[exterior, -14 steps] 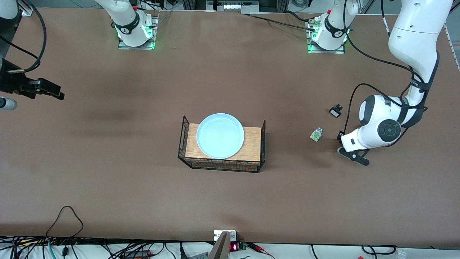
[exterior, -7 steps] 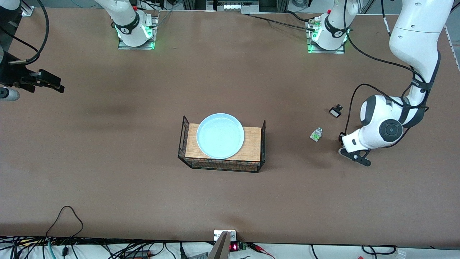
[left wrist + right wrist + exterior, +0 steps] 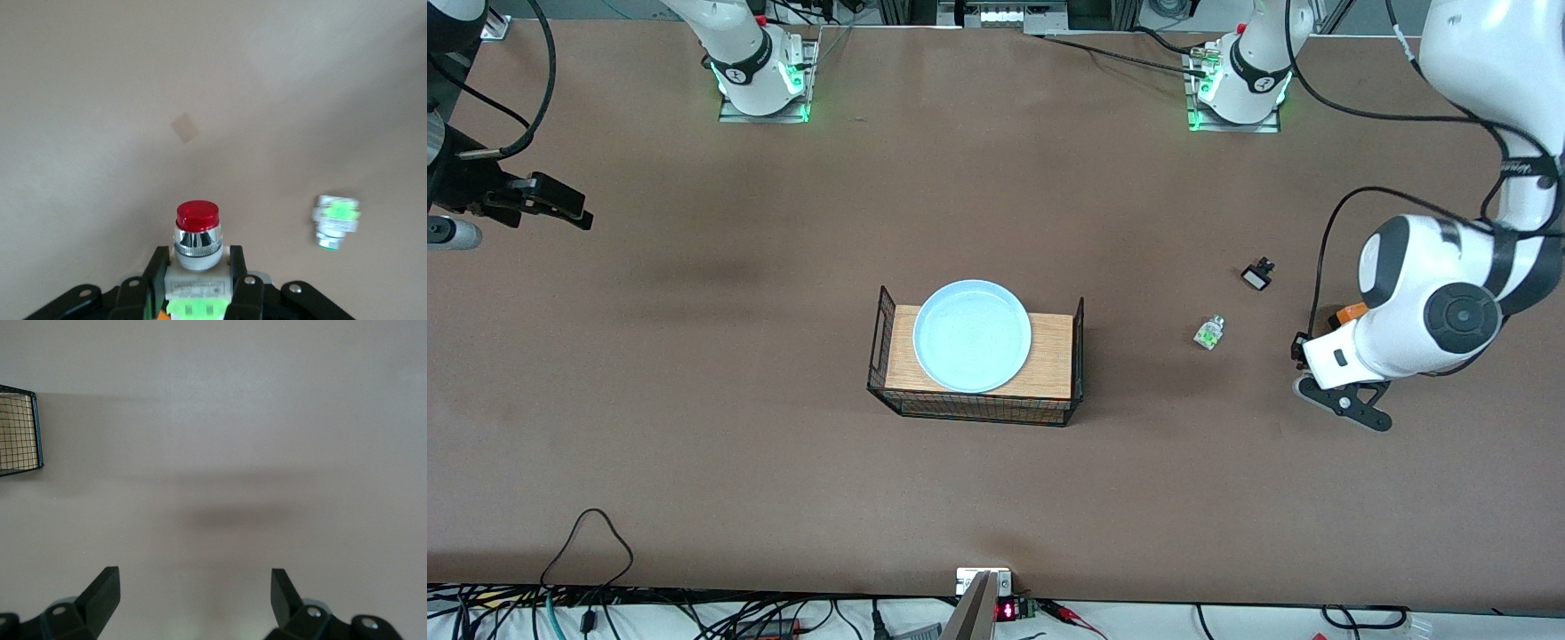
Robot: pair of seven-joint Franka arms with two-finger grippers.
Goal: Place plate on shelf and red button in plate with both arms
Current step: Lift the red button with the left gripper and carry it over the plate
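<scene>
From the front, we see the plate (image 3: 972,335) already resting on the wire rack (image 3: 975,357) mid-table. Our left gripper (image 3: 1347,402) hangs over the left arm's end, and the right gripper (image 3: 547,203) waits over the other end.

Our left wrist view shows fingers clenched on the red button (image 3: 197,240); we should carry it level.

Our right wrist view shows fingers (image 3: 101,593) spread, empty.
</scene>
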